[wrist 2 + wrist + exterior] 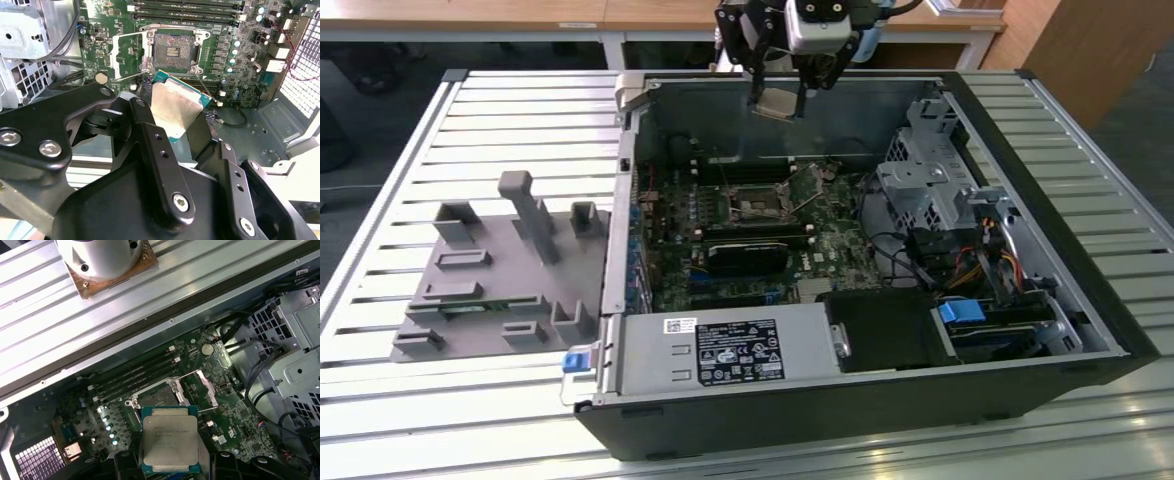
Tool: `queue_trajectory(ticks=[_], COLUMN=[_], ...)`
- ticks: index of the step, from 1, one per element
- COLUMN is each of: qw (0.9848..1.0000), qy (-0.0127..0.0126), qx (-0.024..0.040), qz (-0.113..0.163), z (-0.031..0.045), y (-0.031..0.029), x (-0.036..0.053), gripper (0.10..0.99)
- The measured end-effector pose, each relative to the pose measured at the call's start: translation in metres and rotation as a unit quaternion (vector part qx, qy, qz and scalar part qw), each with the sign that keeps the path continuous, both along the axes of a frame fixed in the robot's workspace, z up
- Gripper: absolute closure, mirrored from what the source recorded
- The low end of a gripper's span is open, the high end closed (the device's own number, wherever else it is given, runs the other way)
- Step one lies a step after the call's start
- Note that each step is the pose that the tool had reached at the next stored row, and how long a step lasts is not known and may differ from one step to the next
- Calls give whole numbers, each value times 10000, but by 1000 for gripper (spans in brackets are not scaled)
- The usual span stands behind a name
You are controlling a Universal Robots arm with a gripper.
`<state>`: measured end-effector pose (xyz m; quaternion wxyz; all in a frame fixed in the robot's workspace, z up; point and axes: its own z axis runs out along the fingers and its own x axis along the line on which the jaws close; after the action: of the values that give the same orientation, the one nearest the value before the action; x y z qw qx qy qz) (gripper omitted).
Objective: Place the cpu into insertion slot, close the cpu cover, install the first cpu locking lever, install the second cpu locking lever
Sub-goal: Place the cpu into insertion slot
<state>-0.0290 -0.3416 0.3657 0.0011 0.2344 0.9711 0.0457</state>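
Misalignment threatens: over the case (881, 415), the gripper (781, 92) hangs at 12 o'clock from the slot (758, 208) in the exterior view, cover (127, 52) swung open, clamped on a tilted cpu (169, 442); crooked seating could bend socket contacts.

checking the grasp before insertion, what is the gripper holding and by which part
The gripper holds the cpu, clamped across two opposite side edges.
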Motion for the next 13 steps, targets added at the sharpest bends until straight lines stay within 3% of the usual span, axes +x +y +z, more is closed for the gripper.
queue_trajectory(ticks=[13], qw=[9999], qy=[0], qx=[0], qz=[-151], z=[0], y=[0], x=[0], gripper=[557])
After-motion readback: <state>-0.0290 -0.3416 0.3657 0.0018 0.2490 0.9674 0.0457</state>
